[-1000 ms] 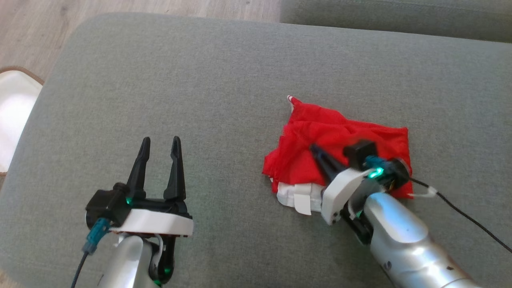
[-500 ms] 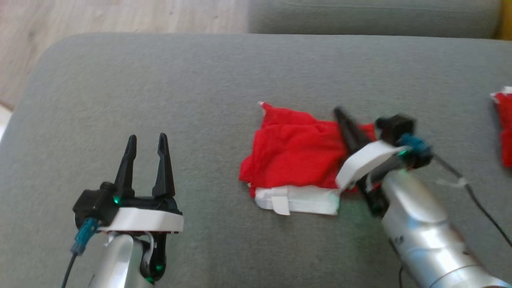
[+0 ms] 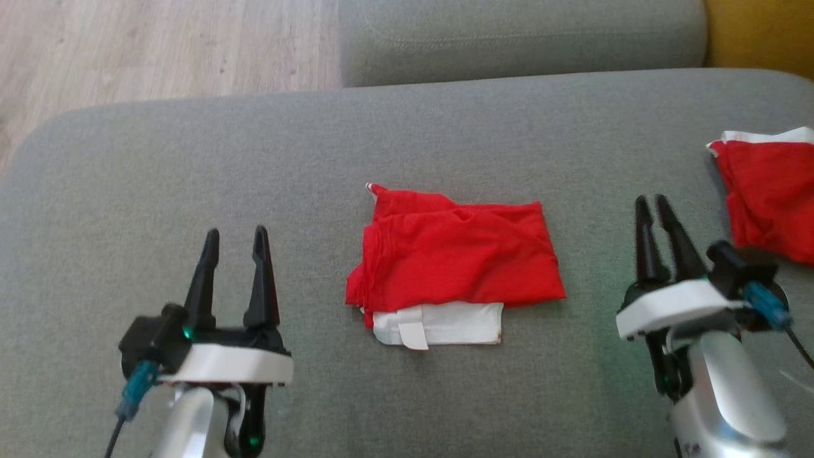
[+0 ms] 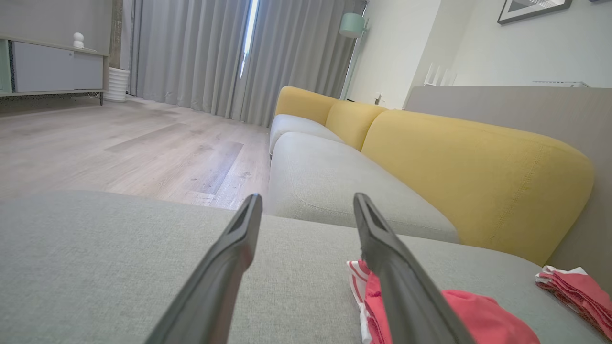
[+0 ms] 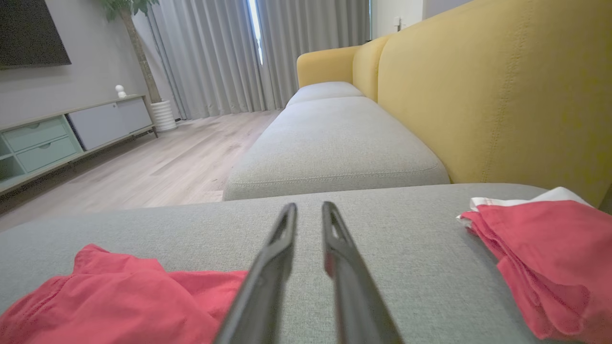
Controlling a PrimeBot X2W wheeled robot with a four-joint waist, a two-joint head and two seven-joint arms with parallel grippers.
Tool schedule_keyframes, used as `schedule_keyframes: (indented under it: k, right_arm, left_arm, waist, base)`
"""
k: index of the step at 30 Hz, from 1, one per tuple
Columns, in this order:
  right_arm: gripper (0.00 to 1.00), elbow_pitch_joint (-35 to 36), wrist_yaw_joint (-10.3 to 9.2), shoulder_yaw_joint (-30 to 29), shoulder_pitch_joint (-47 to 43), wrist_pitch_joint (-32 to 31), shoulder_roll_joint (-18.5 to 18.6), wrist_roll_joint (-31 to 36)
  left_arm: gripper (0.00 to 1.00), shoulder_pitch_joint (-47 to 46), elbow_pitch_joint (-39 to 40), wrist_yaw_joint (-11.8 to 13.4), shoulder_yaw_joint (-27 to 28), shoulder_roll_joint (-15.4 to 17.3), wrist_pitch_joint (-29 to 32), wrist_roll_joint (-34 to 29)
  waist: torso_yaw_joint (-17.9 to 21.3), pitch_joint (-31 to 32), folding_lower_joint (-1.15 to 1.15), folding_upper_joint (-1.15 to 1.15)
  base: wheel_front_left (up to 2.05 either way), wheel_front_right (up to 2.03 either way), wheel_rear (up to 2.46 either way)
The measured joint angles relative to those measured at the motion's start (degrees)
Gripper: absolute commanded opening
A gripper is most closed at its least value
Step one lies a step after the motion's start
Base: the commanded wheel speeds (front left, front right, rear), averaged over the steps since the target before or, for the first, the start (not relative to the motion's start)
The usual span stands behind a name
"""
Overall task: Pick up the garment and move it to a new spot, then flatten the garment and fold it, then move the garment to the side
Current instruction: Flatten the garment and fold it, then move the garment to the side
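Left gripper [image 3: 235, 232] sits low left over the grey cushion [image 3: 159, 165], fingers pointing up the head view, spread wide, nothing between them, not touching any cloth. Wood floor [image 3: 159, 44] beyond the cushion's far left edge.

Centre: red garment [image 3: 455, 257] lies folded into a rough rectangle flat on the cushion, between the two grippers and apart from both. A white layer [image 3: 445, 323] sticks out along its near edge, with a small white tab hanging off it. A small striped corner pokes up at its far left.

Right gripper [image 3: 651, 200] is right of the garment, clear of it, fingers pointing up and nearly together with a narrow gap, holding nothing.

Far right: second red cloth [image 3: 769, 191], white edge on its far side, near the right gripper but not touching it. Yellow backrest [image 3: 757, 32] top right.
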State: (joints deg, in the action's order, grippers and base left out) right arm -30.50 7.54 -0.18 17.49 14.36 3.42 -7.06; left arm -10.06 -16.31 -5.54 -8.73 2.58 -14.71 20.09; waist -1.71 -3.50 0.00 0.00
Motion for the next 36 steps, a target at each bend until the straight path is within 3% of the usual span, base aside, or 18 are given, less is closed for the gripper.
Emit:
schedule_keyframes:
  k: [13, 29, 36]
  right_arm:
    - [1.00, 7.32, 0.00, 0.13, -7.92, 0.00, -0.60, -3.05]
    - [1.00, 7.34, 0.00, 0.19, -7.93, 0.00, -0.63, -3.11]
    - [1.00, 4.25, 0.00, 0.46, -6.43, -0.54, -0.63, -1.56]
  left_arm:
    - [1.00, 2.59, -0.02, -0.02, -0.20, 0.01, 0.00, -0.63]
    - [1.00, 3.51, -0.01, -0.03, -0.27, 0.01, 0.00, -0.96]
    - [1.00, 3.14, 0.11, -0.03, -0.63, 0.02, 0.00, -0.94]
  waist:
    - [0.65, 1.39, 0.00, 0.00]
    - [0.33, 1.50, 0.00, 0.00]
    - [-0.56, -0.57, 0.01, 0.00]
  base:
    - [0.00, 0.00, 0.00]
    - [0.00, 0.00, 0.00]
    - [0.00, 0.00, 0.00]
